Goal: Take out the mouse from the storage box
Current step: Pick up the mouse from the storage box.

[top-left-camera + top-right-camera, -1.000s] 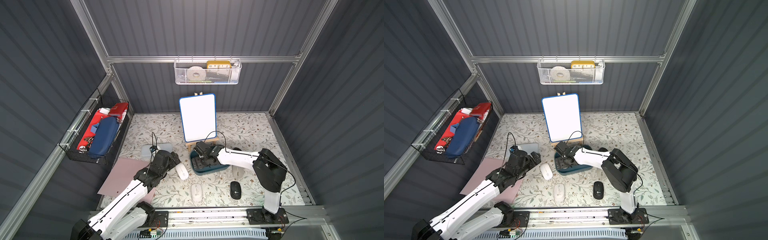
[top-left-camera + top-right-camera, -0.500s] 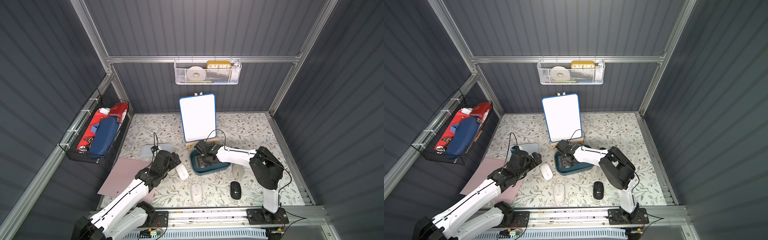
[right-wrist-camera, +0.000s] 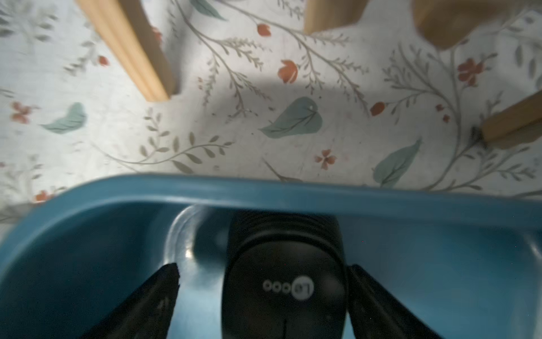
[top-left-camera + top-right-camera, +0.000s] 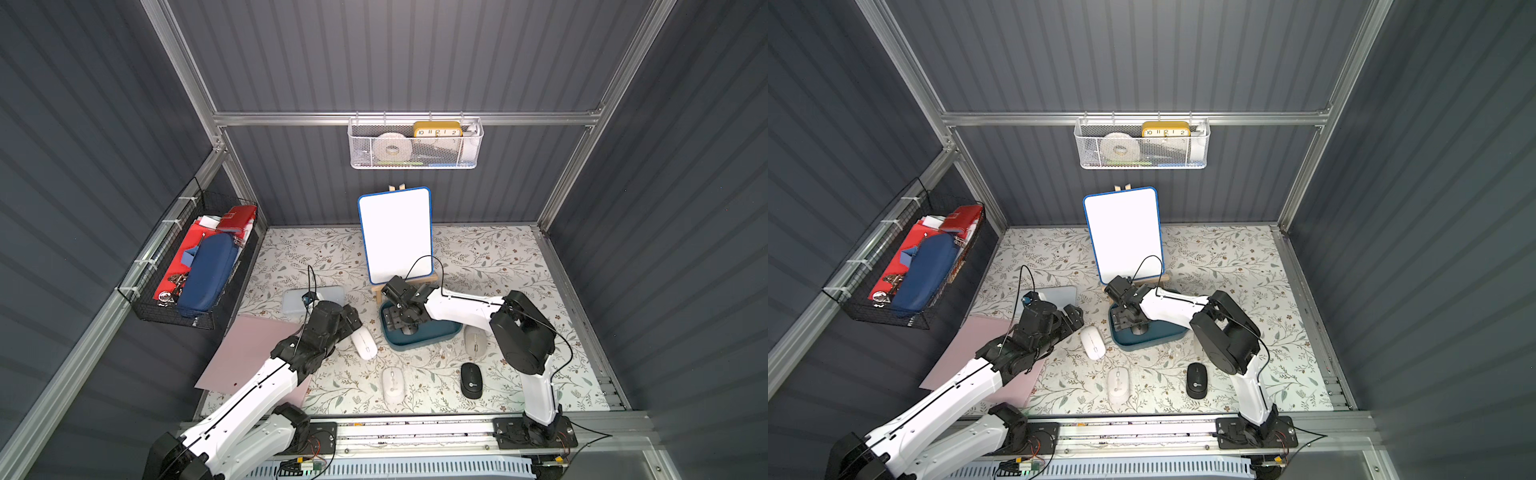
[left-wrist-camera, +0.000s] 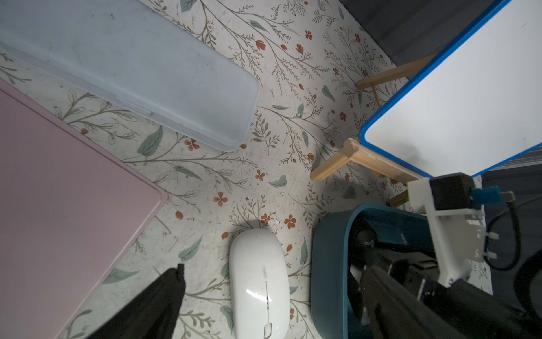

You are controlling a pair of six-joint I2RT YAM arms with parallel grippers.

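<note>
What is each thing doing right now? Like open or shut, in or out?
storage box: on the table, black mouse inside
black mouse: in the box, between open jaws
right gripper: open, straddling the black mouse
left gripper: open, empty
white mouse: out on the table, beside the box
whiteboard: upright, blank

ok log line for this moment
phase: pre-grasp | right hand: open, astride black mouse in storage box | left hand: open, beside white mouse | task: not yet done
</note>
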